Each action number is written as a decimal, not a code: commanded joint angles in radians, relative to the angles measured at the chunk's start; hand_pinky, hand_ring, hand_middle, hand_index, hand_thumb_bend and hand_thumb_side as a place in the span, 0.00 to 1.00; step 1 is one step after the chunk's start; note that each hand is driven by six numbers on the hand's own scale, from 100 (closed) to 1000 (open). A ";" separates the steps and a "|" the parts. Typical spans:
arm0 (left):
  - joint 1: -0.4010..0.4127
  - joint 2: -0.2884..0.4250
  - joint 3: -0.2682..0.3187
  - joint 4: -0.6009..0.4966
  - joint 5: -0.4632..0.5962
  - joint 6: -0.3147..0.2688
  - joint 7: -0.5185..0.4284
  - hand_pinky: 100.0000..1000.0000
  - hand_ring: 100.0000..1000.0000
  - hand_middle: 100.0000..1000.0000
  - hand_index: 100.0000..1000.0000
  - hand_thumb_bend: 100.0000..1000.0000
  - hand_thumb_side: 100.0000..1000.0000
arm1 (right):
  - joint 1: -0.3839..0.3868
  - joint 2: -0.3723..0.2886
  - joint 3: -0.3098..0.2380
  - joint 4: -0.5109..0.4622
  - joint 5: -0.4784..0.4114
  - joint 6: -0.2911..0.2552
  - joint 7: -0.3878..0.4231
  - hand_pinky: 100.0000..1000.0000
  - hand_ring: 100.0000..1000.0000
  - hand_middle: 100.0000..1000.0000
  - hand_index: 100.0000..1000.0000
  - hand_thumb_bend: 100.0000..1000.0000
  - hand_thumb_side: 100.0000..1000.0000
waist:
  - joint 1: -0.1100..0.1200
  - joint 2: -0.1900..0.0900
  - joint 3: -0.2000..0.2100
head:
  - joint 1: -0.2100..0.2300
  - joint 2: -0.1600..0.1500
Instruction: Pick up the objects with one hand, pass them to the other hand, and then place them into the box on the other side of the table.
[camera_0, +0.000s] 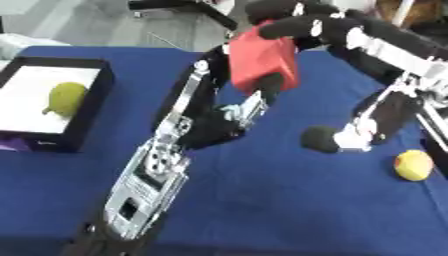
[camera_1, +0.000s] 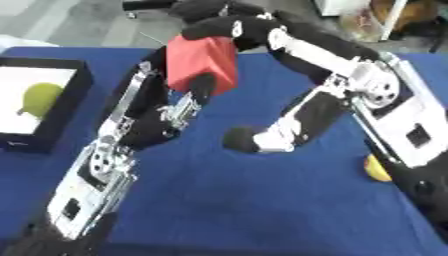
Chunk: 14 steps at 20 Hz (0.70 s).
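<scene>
Both hands meet on the red block (camera_0: 262, 62) above the desk (camera_0: 262, 200). The left hand (camera_0: 254, 102) curls round its lower edge; the right hand (camera_0: 293, 25) curls over its top.

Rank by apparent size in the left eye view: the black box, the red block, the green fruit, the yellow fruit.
1. black box
2. red block, held up nearer the camera, so it may look bigger than it is
3. green fruit and yellow fruit: look alike, not ranked

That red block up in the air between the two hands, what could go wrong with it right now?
The red block hangs above the blue table with fingers of both the left hand and right hand on it. If one lets go early, it could fall. It could also miss the box holding a green fruit.
</scene>
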 joint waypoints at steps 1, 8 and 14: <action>-0.021 0.064 0.058 0.022 -0.042 0.032 0.044 0.85 0.66 0.26 0.51 0.00 0.31 | -0.014 -0.039 -0.051 -0.028 -0.029 -0.004 -0.048 0.87 0.98 1.00 0.92 0.37 0.43 | 0.000 -0.021 0.000 | 0.030 -0.003; -0.022 0.146 0.128 0.025 -0.072 0.062 0.110 0.85 0.66 0.26 0.51 0.00 0.30 | 0.022 -0.057 -0.084 -0.028 -0.007 0.035 -0.114 0.86 0.98 1.00 0.91 0.36 0.42 | 0.005 -0.021 -0.002 | 0.052 -0.003; -0.040 0.260 0.198 0.069 -0.159 0.145 0.168 0.83 0.66 0.28 0.53 0.00 0.28 | 0.053 -0.071 -0.086 -0.028 0.018 0.052 -0.132 0.86 0.98 1.00 0.90 0.34 0.42 | 0.018 -0.028 -0.008 | 0.133 -0.003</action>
